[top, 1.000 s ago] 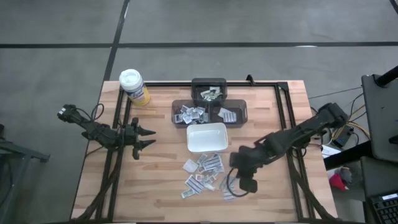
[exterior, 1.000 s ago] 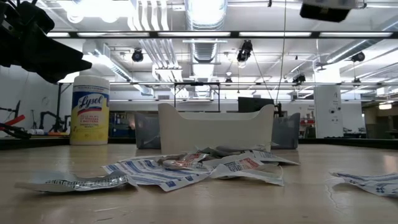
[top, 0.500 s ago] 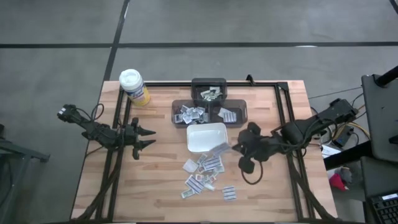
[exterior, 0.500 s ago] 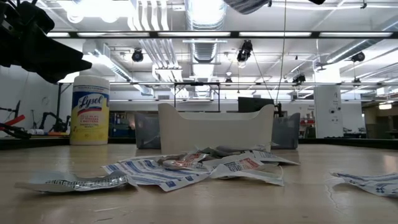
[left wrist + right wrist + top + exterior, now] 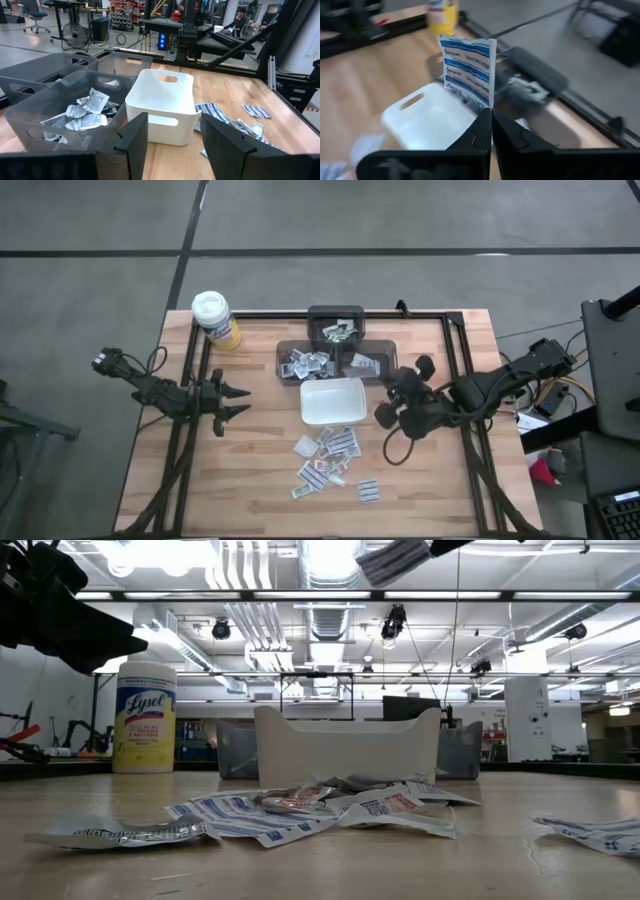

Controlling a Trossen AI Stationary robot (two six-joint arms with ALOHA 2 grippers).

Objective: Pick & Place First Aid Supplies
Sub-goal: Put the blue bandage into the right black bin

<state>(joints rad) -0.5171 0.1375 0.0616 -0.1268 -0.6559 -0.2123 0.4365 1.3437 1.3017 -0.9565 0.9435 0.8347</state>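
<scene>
The first aid supplies are small flat packets. Several lie in a loose pile (image 5: 325, 458) on the table near the white dish (image 5: 318, 412), and more sit in the dark bins (image 5: 305, 361). My right gripper (image 5: 491, 117) hovers to the right of the dish, by the right bin (image 5: 372, 364), shut on one blue-striped packet (image 5: 469, 67). That packet also shows high in the low view (image 5: 395, 560). My left gripper (image 5: 172, 145) waits open above the table's left side (image 5: 236, 400), pointing at the dish (image 5: 162, 102). My right gripper pinches the blue-striped packet at its lower corner (image 5: 489, 102) between the free ends of its two fingers. The packet is lifted clear of the table and stands up beyond the fingertips, flat and slightly tilted.
A yellow canister with a white lid (image 5: 215, 319) stands at the far left corner. Three dark bins (image 5: 335, 326) cluster at the far middle, behind the dish. A black frame rail (image 5: 462, 380) runs around the table. Bare wood lies at the near left (image 5: 230, 480).
My right gripper has risen from the near side of the table by the packet pile and moved toward the far edge, carrying the striped packet up past the dish's right side toward the bins. The left arm has kept still.
</scene>
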